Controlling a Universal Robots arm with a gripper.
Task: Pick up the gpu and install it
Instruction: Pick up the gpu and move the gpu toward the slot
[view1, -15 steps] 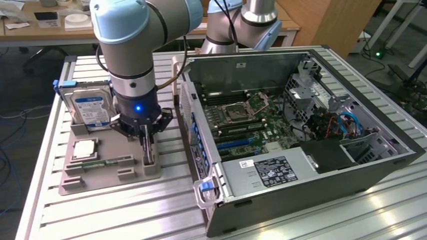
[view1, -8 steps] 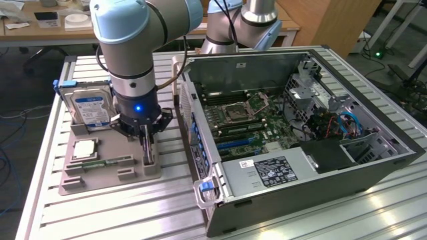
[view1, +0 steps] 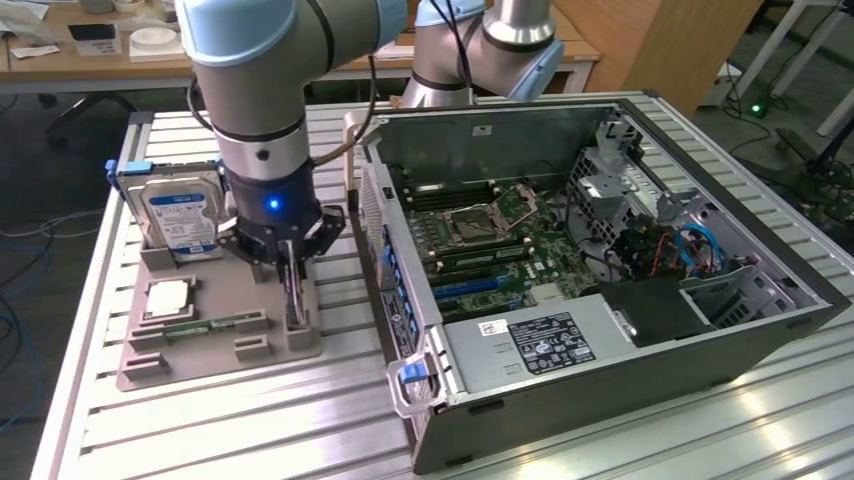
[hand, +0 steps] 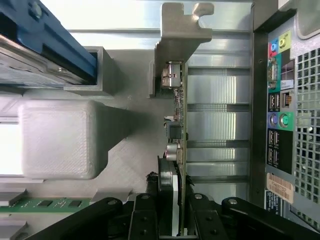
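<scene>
One gpu (hand: 178, 125), upright on edge in grey holder (view1: 200, 357), nine o'clock of computer case (view1: 601, 400), exterior view. Tool (hand: 175, 212) clamped across it. Pick-up step; freeing it likely calls for a straight pull.

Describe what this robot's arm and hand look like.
The arm is a silver-grey metal tube with rounded pale blue joint caps and black cables alongside. Its wrist end is black with a small glowing blue light. The hand is black, with two slim jointed fingers.
</scene>
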